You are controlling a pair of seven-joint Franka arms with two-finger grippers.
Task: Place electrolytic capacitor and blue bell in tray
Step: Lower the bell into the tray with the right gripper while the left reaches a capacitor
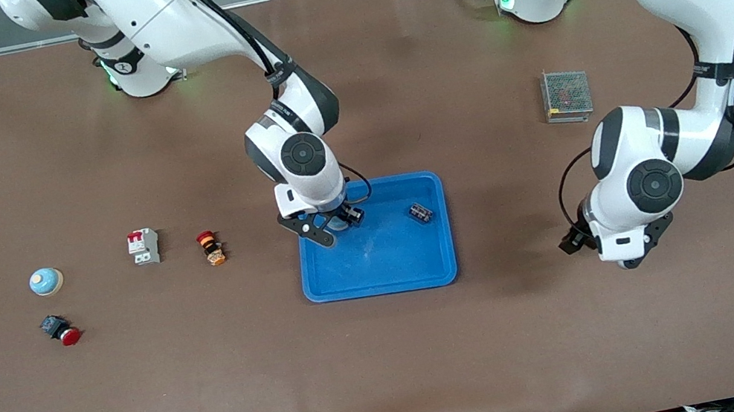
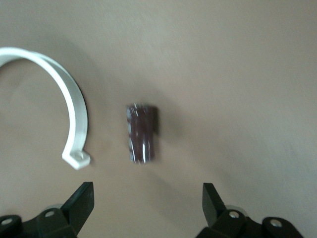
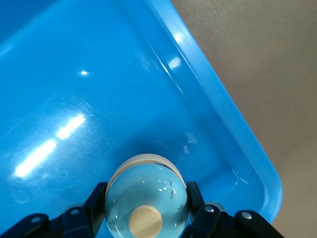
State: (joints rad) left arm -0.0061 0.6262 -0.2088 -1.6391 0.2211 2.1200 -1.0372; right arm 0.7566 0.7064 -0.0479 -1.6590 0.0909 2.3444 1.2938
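The bright blue tray (image 1: 379, 272) lies mid-table. My right gripper (image 1: 338, 225) is shut on a light blue bell (image 3: 148, 186) with a cream knob, low in the tray's corner (image 3: 257, 168) nearest the right arm's base. A small dark striped component (image 1: 421, 212) lies in the tray. My left gripper (image 1: 579, 241) hangs open over bare table toward the left arm's end. Its wrist view shows it (image 2: 147, 191) open above a dark maroon cylindrical capacitor (image 2: 142, 133) lying beside a white C-shaped clip (image 2: 74, 114). Both are hidden under the arm in the front view.
A second blue bell (image 1: 46, 281), a red push button (image 1: 61, 331), a white breaker (image 1: 144, 246) and an orange-red button (image 1: 211, 248) lie toward the right arm's end. A metal mesh box (image 1: 566, 95) stands near the left arm's base.
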